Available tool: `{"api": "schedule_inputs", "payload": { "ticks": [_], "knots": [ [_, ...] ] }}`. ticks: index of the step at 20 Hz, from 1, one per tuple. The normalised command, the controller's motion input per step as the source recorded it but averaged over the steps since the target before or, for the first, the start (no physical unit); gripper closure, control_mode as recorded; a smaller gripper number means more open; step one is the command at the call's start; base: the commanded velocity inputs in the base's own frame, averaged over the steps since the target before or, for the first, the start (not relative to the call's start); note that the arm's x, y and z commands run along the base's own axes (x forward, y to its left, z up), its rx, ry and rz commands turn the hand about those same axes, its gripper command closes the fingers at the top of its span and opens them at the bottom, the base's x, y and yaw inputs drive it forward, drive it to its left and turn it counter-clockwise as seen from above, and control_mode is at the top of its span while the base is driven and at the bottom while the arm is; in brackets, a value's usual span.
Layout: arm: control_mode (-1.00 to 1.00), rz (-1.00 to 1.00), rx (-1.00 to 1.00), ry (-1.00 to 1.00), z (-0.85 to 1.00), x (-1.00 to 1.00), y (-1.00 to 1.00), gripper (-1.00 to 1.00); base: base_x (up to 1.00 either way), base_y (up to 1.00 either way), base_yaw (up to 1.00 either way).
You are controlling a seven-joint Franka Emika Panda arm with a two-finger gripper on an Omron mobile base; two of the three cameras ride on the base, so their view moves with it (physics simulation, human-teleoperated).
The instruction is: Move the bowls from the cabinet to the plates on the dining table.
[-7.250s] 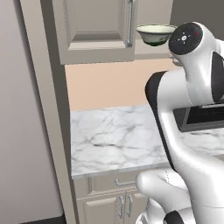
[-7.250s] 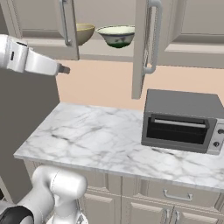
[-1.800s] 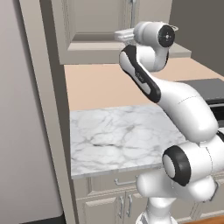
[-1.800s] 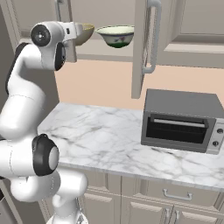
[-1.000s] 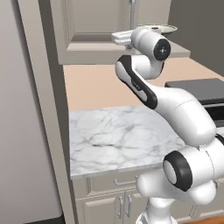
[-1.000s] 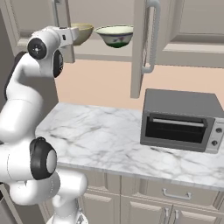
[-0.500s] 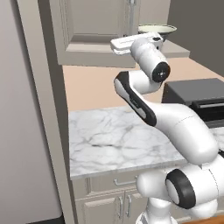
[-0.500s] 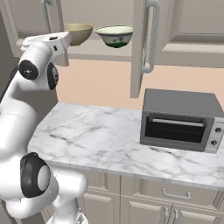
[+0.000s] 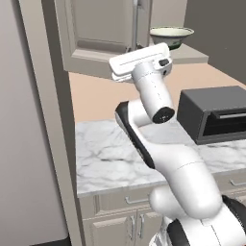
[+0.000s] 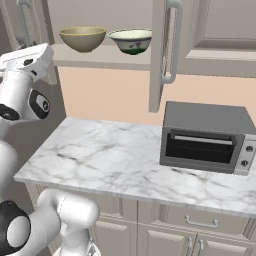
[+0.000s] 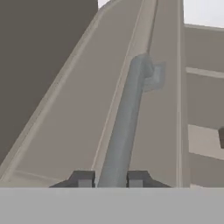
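The cabinet (image 10: 210,30) stands with its doors open. Two bowls sit on its bottom shelf: a cream to olive one (image 10: 83,38) and a pale one with a dark green base (image 10: 131,41), which is also in the left base view (image 9: 171,36). My gripper (image 11: 110,178) is shut on the left door's metal bar handle (image 11: 127,113), one dark fingertip (image 11: 83,178) on each side of the bar. My white hand (image 9: 139,60) sits at that door's lower edge, left of the bowls and apart from them. The plates and the dining table are out of view.
A dark toaster oven (image 10: 207,137) stands at the right of a marble counter (image 10: 110,160) below the cabinet. The right cabinet door (image 10: 160,55) swings out over the counter. A tall grey panel (image 9: 48,120) borders the counter on the left.
My hand has swung left and down, away from the shelf, to the left door's handle. The jaws have closed around the bar. The bowls have not moved.
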Motion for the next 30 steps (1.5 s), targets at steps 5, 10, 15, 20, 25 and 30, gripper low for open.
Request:
{"api": "schedule_inputs", "payload": {
  "ticks": [5,10,15,20,25,30],
  "knots": [
    [-1.0,-0.04,-0.08,-0.23,0.01,-1.0,0.94,-1.0,0.0,0.0,0.0],
    [-1.0,-0.06,-0.03,-0.19,0.26,-1.0,0.36,-1.0,0.0,0.0,0.0],
    [-1.0,-0.08,0.0,-0.16,0.5,-1.0,-0.21,-1.0,0.0,0.0,0.0],
    [-1.0,-0.1,0.09,-0.06,0.22,-0.95,-0.35,-1.0,0.0,0.0,0.0],
    [-1.0,-0.1,0.27,0.0,0.0,-0.78,-0.33,-1.0,0.0,0.0,0.0],
    [-1.0,-0.09,0.3,0.04,-0.06,-0.61,-0.31,-1.0,0.0,0.0,0.0]
  ]
}}
